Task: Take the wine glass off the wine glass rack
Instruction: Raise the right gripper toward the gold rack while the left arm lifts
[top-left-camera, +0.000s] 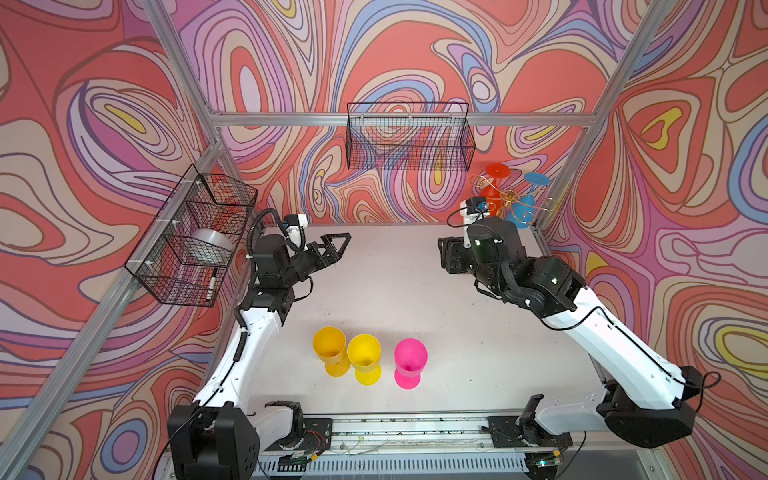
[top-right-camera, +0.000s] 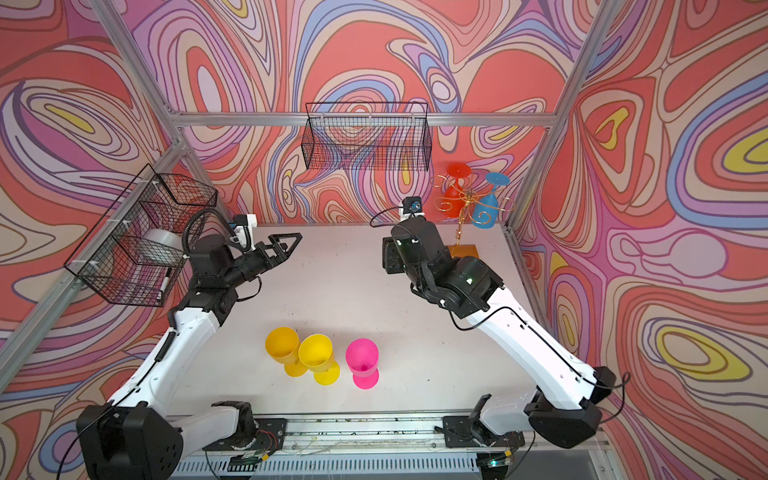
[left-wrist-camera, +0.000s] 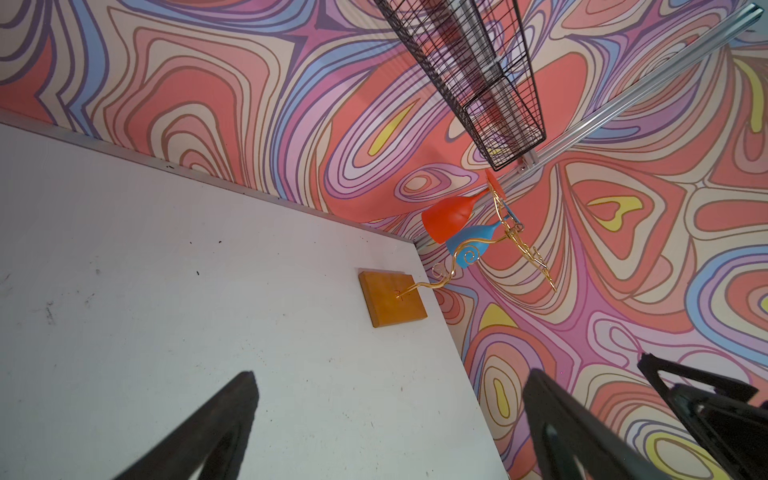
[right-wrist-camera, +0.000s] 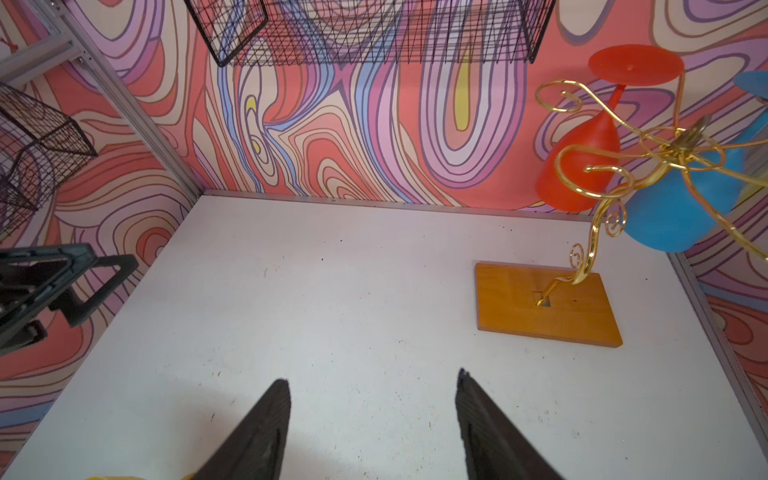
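Note:
The wine glass rack (right-wrist-camera: 665, 145) is a gold wire stand on an amber base (right-wrist-camera: 544, 303) in the far right corner of the white table (top-left-camera: 386, 299). In a top view my right arm hides most of the base. Two wine glasses hang upside down from it, a red one (top-left-camera: 492, 195) (right-wrist-camera: 582, 162) and a blue one (top-left-camera: 524, 210) (right-wrist-camera: 673, 208). My right gripper (top-left-camera: 449, 254) (right-wrist-camera: 372, 377) is open and empty, high over the table, left of and in front of the base. My left gripper (top-left-camera: 338, 245) (left-wrist-camera: 392, 373) is wide open and empty at the far left.
Two yellow glasses (top-left-camera: 329, 347) (top-left-camera: 364, 353) and a pink glass (top-left-camera: 410, 357) stand upright near the table's front. A black wire basket (top-left-camera: 409, 139) hangs on the back wall. Another basket (top-left-camera: 195, 237), on the left wall, holds a silver object and a marker.

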